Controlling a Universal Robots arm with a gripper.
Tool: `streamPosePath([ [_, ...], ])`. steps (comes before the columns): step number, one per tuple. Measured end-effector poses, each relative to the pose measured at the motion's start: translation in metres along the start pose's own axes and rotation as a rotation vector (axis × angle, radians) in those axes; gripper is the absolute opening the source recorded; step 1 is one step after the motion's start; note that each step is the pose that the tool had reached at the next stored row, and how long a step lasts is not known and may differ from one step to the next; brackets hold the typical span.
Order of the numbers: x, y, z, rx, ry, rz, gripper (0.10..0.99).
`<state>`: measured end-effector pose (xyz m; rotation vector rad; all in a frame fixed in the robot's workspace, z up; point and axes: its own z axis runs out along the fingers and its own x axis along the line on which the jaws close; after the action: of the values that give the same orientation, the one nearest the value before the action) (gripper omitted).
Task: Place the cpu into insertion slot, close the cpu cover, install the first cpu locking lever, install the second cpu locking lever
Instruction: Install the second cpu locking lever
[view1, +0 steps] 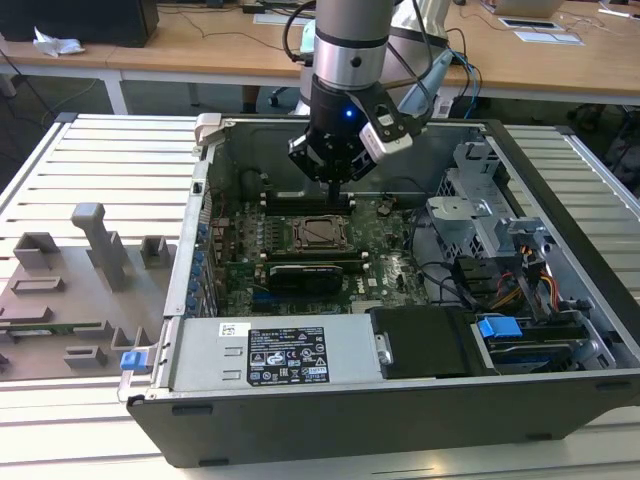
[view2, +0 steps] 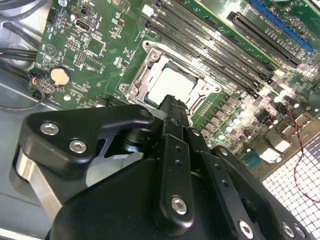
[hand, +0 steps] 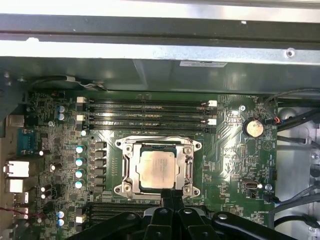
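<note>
The cpu (hand: 158, 167), a pale metal square, lies flat in the insertion slot (hand: 120, 188) on the green board. It also shows in the second wrist view as the cpu (view2: 170, 82) and in the exterior view as the cpu (view1: 318, 232). The cpu cover (hand: 131, 161), a silvery frame, lies down around the chip's face. My gripper (hand: 173, 193) hangs just above the socket's edge, its black fingers pressed together with nothing between them. From outside, the gripper (view1: 335, 188) hovers inside the open computer case, slightly behind the socket. I cannot tell how the locking levers stand.
Long black memory slots (hand: 150, 112) run beside the socket. A coin battery (hand: 253, 127) sits near them. A black card (view1: 315, 272), the power supply (view1: 270, 355), a metal drive cage (view1: 470, 215) and cables crowd the case. Grey fixtures (view1: 90, 270) stand on the table at the exterior view's left.
</note>
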<state>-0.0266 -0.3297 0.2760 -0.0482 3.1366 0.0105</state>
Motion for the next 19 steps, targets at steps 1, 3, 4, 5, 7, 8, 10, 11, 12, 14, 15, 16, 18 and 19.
streamPosePath([
  [1, 0.0, -0.0013, 0.0, 0.0, -0.0001, 0.0, 0.11],
  [3, 0.0006, -0.0208, -0.0001, -0.009, -0.0004, 0.0, 0.11],
  [4, 0.0009, -0.0293, -0.0001, -0.016, -0.0005, 0.0, 0.11],
  [5, 0.0011, -0.036, -0.0002, -0.021, -0.0007, 0.0, 0.11],
  [7, 0.0013, -0.0421, -0.0002, -0.027, -0.0009, 0.0, 0.11],
  [8, 0.0014, -0.046, -0.0002, -0.031, -0.001, 0.0, 0.11],
  [10, 0.0018, -0.0562, -0.0002, -0.041, -0.0013, 0.0, 0.11],
  [11, 0.0019, -0.0598, -0.0003, -0.045, -0.0014, 0.0, 0.11],
  [12, 0.0019, -0.062, -0.0003, -0.048, -0.0015, 0.0, 0.11],
  [14, 0.0021, -0.0673, -0.0003, -0.054, -0.0017, 0.0, 0.11],
  [15, 0.0021, -0.0696, -0.0003, -0.056, -0.0018, 0.0, 0.11],
  [16, 0.0022, -0.0715, -0.0004, -0.058, -0.0018, 0.0, 0.11],
  [18, 0.0024, -0.0793, -0.0003, -0.066, -0.0021, 0.0, 0.11],
  [19, 0.0026, -0.0847, -0.0004, -0.072, -0.0023, 0.0, 0.11],
])
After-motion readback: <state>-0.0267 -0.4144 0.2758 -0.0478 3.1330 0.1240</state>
